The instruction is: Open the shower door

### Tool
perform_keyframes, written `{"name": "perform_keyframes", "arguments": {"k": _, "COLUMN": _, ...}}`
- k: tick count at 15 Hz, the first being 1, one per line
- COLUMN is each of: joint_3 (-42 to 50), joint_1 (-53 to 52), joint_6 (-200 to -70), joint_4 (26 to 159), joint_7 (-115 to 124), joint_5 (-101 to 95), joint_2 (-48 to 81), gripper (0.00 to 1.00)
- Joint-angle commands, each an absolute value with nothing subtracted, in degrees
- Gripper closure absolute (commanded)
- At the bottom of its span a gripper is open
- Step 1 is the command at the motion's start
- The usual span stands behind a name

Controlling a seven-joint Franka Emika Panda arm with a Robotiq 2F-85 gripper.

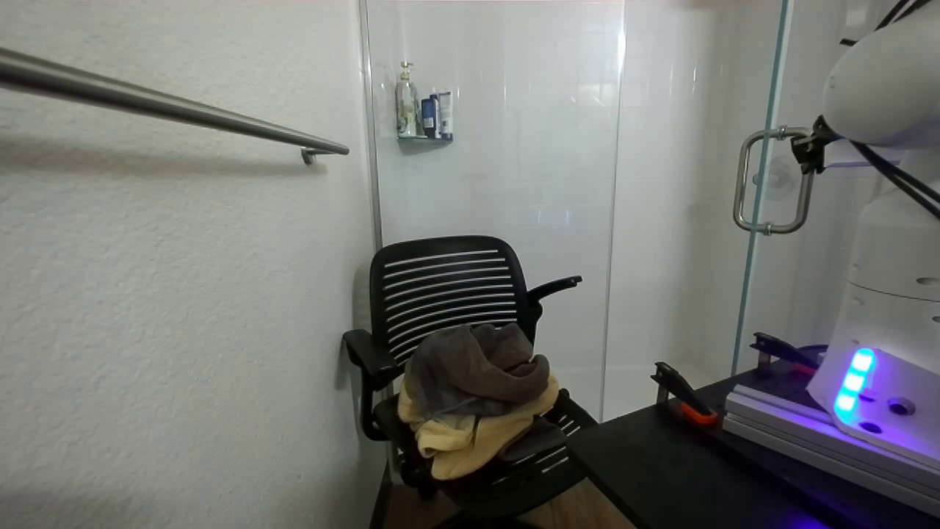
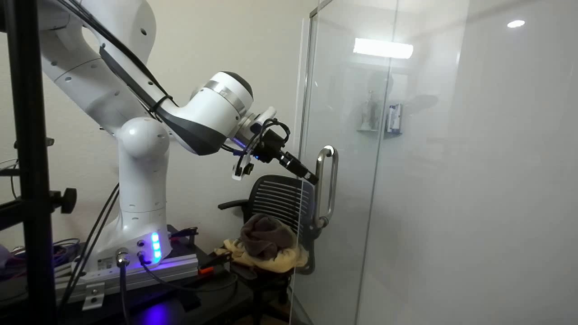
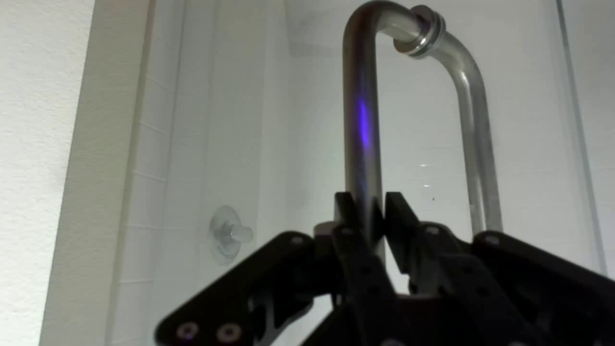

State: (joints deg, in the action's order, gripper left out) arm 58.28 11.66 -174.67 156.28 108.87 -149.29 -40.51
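Pincer (image 3: 369, 205), closed snug on the near side of the handle (image 3: 361, 115), with the shower door (image 2: 420, 194) toward three o'clock in an exterior view. From the handle, at eight, chair (image 2: 281, 196) heaped with brown and yellow cloth (image 2: 266, 241); beyond, at one, shelf (image 2: 393, 135) holding bottles (image 2: 370, 116).

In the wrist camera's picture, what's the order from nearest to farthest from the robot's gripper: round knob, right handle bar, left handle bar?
1. Left handle bar: mid-picture, in the gripper.
2. Right handle bar: to the right, behind the left one.
3. Round knob: on the left, well behind both.
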Motion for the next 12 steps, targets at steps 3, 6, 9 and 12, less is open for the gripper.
{"name": "perform_keyframes", "arguments": {"k": 3, "joint_3": 65.6, "joint_1": 6.6, "joint_6": -171.1, "joint_4": 150.9, "joint_7": 94.6, "joint_5": -140.1, "joint_2": -46.8, "gripper": 0.54}}
{"name": "perform_keyframes", "arguments": {"k": 6, "joint_3": 66.9, "joint_1": 6.0, "joint_6": -171.6, "joint_4": 155.1, "joint_7": 89.2, "joint_5": -135.8, "joint_2": -48.0, "gripper": 0.59}}
{"name": "perform_keyframes", "arguments": {"k": 9, "joint_3": 67.4, "joint_1": 5.5, "joint_6": -171.0, "joint_4": 154.1, "joint_7": 89.1, "joint_5": -135.9, "joint_2": -48.6, "gripper": 0.29}}
{"name": "perform_keyframes", "arguments": {"k": 12, "joint_3": 68.9, "joint_1": 7.9, "joint_6": -177.7, "joint_4": 155.9, "joint_7": 80.2, "joint_5": -128.1, "joint_2": -45.3, "gripper": 0.15}}
